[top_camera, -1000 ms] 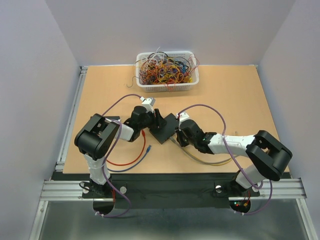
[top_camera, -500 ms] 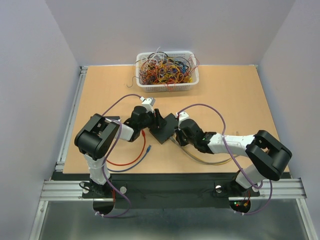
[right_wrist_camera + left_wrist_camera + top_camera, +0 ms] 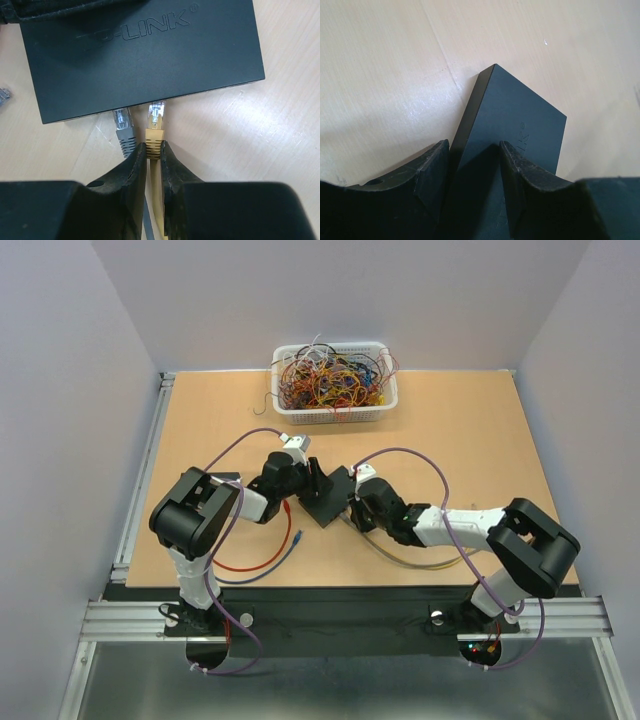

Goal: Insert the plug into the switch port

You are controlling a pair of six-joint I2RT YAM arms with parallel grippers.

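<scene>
Raised lettering on the flat matte-black rectangular switch box (image 3: 145, 60) reads "-LINK" with a ® mark; my left arm's shadow dims the letters before it. One such box lies mid-table (image 3: 470, 430). Two plugs meet its near edge (image 3: 210, 86), where the switch port sits out of sight. One is a grey-booted plug (image 3: 123, 129). The other is a yellow-booted plug with a clear tip (image 3: 155, 125), just beside it, tip at the edge. My right gripper (image 3: 153, 150) pinches the yellow boot. My left gripper (image 3: 474, 146) straddles the box's corner, half spread; whether it clamps, I cannot tell. One white basket (image 3: 335, 415) of tangled wires stands at the far edge.
</scene>
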